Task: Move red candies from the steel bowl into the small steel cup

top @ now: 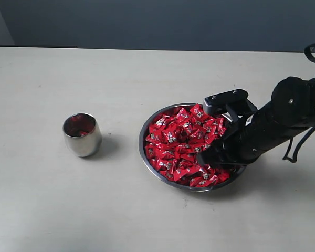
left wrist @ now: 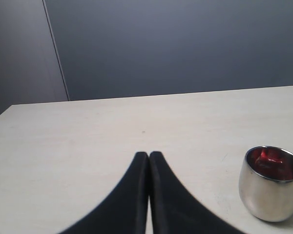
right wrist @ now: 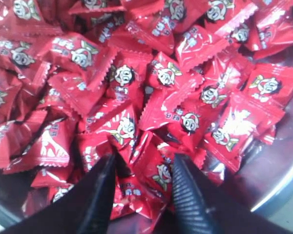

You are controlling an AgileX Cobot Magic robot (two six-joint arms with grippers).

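The steel bowl sits right of centre on the table, heaped with red candies. My right gripper reaches down into the near right part of the heap. In the right wrist view it stands open, its two black fingers pushed in among the red candies, with a wrapper lying in the gap and the steel bowl showing beside them. The small steel cup stands upright to the left with red showing inside. My left gripper is shut and empty above bare table, the small steel cup off to one side.
The pale table stretches wide around the bowl and cup, with a dark wall behind its far edge. The right arm's black body slants in from the right over the bowl's rim.
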